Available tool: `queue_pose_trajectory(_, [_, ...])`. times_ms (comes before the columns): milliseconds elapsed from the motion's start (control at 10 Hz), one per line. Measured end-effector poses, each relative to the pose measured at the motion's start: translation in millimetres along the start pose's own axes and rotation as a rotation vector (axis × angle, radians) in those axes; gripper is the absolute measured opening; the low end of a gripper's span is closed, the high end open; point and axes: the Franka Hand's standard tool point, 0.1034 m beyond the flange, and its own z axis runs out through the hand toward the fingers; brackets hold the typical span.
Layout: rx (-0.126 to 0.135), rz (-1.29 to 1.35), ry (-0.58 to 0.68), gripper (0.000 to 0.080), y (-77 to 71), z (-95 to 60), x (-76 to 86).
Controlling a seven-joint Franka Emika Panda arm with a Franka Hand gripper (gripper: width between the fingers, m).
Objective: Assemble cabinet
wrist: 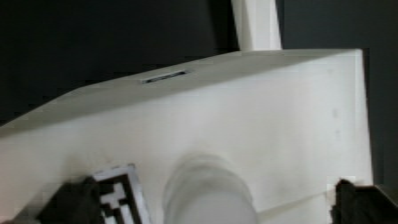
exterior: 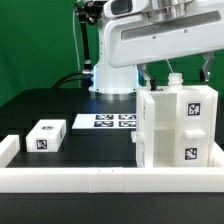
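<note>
The cabinet (exterior: 175, 125) is a large white box with square black-and-white tags on its front, standing upright at the exterior view's right. My gripper (exterior: 176, 72) hangs directly over its top, with one finger (exterior: 148, 72) near each top edge. In the wrist view the cabinet (wrist: 231, 110) fills the lower part of the picture. My gripper (wrist: 217, 200) is open wide there, and both dark fingertips (wrist: 75, 203) sit at the outer sides of the white body, one beside a tag. A small white drawer block (exterior: 47, 135) with tags lies on the black table at the left.
The marker board (exterior: 105, 121) lies flat at the back middle. A long low white rail (exterior: 100, 178) runs along the front, with a raised end at the left (exterior: 8, 150). The robot base (exterior: 112, 75) stands behind. A white strip (wrist: 260, 25) shows beyond the cabinet.
</note>
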Motion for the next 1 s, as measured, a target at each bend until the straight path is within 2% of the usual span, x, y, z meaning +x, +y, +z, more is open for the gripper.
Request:
queue_pose_trajectory(200, [0.001, -0.01, 0.007, 0.0649, 10.2, -29.8, -12.8])
queue_pose_trajectory(400, [-0.008, 0.008, 0.01, 0.0649, 18.5, -43.8, -35.9])
queue_pose_trajectory(500, [-0.008, 0.032, 0.017, 0.0649, 17.0, -47.6, -35.0])
queue_pose_trajectory(900, [-0.005, 0.006, 0.014, 0.0649, 21.3, -42.8, -35.8])
queue_pose_trajectory(1000, [-0.013, -0.039, 0.013, 0.0649, 46.7, -38.1, -45.3])
